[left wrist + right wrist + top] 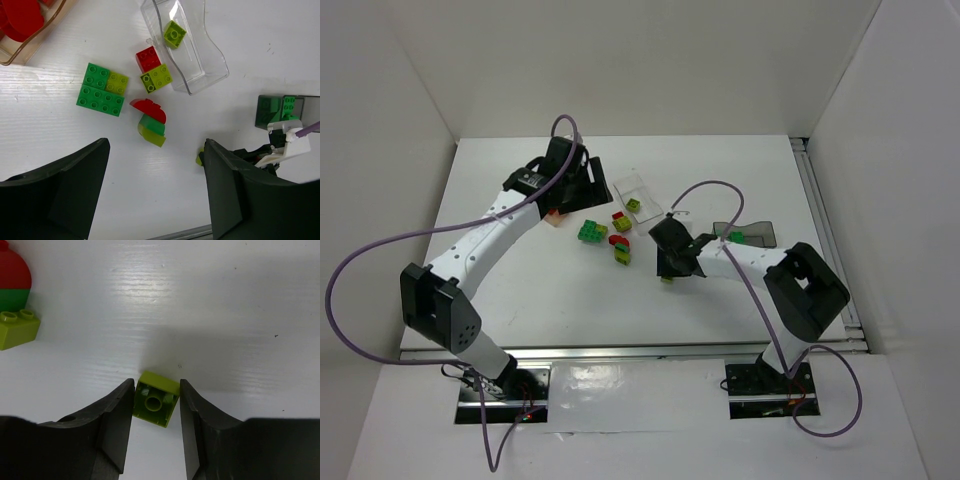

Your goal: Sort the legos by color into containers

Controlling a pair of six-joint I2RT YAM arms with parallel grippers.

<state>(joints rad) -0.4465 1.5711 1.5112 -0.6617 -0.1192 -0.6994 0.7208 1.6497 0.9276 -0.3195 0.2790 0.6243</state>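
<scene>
Pinching a yellow-green brick (156, 405) by its flat side walls on the desk (225, 315), the right end effector (156, 382) is seen clamped narrow. Light, rigid, slick plastic is judged. The left end effector (155, 145) is seen wide, empty. The clear tub (638, 200) is noted at eleven o'clock from the brick.

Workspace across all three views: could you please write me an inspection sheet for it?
Surface: white table, no spills seen.
Job's things: orange tub holds red bricks; clear tub holds one yellow-green brick; grey tub holds a green brick; loose bricks lie beside the clear tub.
Clutter: nothing seen.
Grippers: left gripper open and empty; right gripper has its fingers closed on an upturned brick.
Cables: a purple cable loops off each arm.
Surroundings: white walls; metal rail at the table's right edge.
</scene>
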